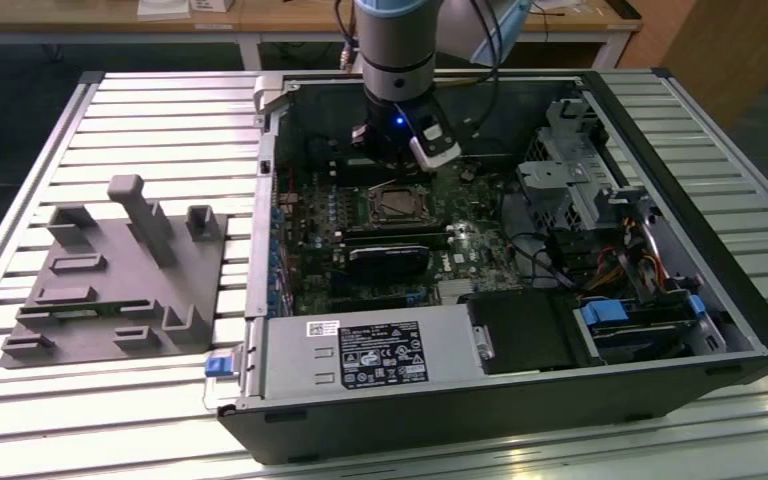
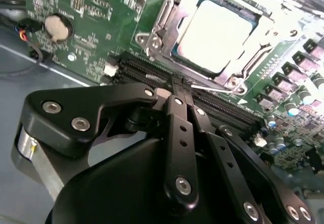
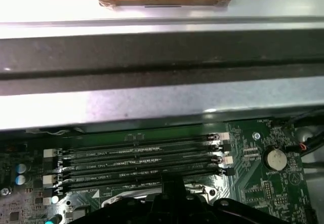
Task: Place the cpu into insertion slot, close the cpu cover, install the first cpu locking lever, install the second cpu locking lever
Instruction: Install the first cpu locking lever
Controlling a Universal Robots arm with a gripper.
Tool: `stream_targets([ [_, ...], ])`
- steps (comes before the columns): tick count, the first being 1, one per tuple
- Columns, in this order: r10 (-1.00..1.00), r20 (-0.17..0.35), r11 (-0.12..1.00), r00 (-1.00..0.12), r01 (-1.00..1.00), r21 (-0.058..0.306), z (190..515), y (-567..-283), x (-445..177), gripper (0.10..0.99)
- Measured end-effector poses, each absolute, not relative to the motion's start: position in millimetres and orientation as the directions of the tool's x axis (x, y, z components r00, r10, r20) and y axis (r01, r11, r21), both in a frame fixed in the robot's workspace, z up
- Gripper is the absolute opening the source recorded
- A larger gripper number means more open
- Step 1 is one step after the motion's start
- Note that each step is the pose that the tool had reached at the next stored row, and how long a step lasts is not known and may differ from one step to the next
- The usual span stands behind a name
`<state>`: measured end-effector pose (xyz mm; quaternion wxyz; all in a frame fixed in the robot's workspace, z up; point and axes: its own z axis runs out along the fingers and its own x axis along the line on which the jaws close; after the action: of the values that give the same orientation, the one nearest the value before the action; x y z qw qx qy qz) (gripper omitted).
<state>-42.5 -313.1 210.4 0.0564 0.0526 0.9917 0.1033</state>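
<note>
The pale silver square cpu [image 2: 215, 31] sits in the silver-rimmed insertion slot [image 1: 398, 203], the shiny cpu cover [image 2: 161, 24] apparently lowered over its edges; locking it down seems left to do. The black gripper [image 2: 180, 84], clenched shut, hangs over the long black memory slots [image 3: 142, 155] beside it. The white label [image 1: 384, 352] cannot be read
</note>
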Motion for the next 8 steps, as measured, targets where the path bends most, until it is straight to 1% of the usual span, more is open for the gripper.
stream_targets([
  [3, 0.135, -0.104, 0.974, -0.985, 0.112, 0.197, 209.3, -313.1, -42.8, 0.106],
  [8, 0.168, -0.105, 0.97, -0.98, 0.145, 0.196, 206.6, -311.1, -43.2, 0.106],
])
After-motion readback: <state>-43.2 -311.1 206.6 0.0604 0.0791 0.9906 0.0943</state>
